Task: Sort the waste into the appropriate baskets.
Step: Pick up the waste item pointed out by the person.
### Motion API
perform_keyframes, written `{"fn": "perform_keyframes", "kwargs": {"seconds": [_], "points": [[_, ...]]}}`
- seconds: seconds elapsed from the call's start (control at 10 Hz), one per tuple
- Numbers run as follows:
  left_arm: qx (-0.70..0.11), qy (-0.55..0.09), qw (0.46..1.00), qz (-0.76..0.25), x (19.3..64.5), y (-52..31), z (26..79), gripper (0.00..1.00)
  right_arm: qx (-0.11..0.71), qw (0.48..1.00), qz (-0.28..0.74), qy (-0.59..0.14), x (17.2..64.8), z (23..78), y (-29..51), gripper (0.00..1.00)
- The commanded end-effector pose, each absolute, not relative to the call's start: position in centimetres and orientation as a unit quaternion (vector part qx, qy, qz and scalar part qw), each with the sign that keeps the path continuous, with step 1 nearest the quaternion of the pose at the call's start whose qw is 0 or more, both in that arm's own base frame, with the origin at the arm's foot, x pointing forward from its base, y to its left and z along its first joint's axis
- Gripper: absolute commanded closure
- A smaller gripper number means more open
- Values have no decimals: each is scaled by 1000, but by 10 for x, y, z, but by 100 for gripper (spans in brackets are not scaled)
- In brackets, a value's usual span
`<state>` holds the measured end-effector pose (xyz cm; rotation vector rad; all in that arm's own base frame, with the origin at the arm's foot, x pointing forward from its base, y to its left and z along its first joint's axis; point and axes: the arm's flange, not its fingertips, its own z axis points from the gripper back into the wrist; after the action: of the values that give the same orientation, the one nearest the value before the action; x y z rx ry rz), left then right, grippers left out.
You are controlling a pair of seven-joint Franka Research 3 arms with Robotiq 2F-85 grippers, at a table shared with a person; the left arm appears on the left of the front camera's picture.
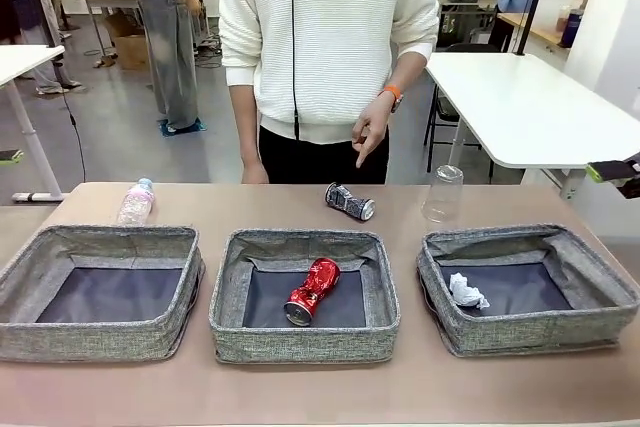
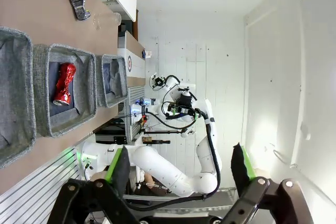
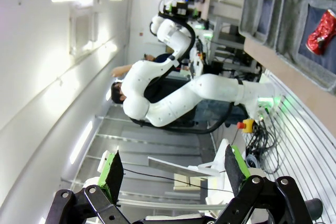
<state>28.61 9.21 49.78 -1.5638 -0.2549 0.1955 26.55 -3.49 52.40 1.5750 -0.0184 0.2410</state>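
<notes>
While both grippers hang clear of the work with nothing between their pads, three pieces of waste lie unsorted on the table (image 1: 300,392). The left gripper (image 2: 178,169) stands spread wide and empty, aimed off past the side of the table, not down at it. The right gripper (image 3: 173,169) is likewise spread and empty.

Trouble, as I judge it, would come at the far edge. The person's hand (image 1: 372,132) points down just above the crushed black-and-silver can (image 1: 350,201), so a reach for that can risks meeting the hand. The clear plastic cup (image 1: 443,193) stands, apparently mouth-down, beyond the right basket (image 1: 530,332). Its thin wall may buckle or skid out of a pinch. The clear plastic bottle (image 1: 136,201) lies on its side beyond the left basket (image 1: 95,339) and could roll when nudged. A low approach could also snag a soft basket rim and drag it.

The left basket holds nothing. The middle basket (image 1: 300,342) holds the crushed red can (image 1: 313,290), lying on the dark bottom. The right basket holds the crumpled white paper wad (image 1: 466,292). By that pattern, the second can likely belongs in the middle and the plastics in the left.
</notes>
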Motion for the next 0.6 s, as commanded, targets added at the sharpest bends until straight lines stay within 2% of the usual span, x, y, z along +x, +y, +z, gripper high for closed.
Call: {"fn": "perform_keyframes", "kwargs": {"seconds": [0.0, 0.5], "points": [[-697, -112, 702, 91, 283, 93, 500, 0, 713, 693, 103, -8, 267, 532, -33, 0], [-697, -112, 702, 91, 283, 93, 500, 0, 713, 693, 103, -8, 267, 532, -33, 0]]}}
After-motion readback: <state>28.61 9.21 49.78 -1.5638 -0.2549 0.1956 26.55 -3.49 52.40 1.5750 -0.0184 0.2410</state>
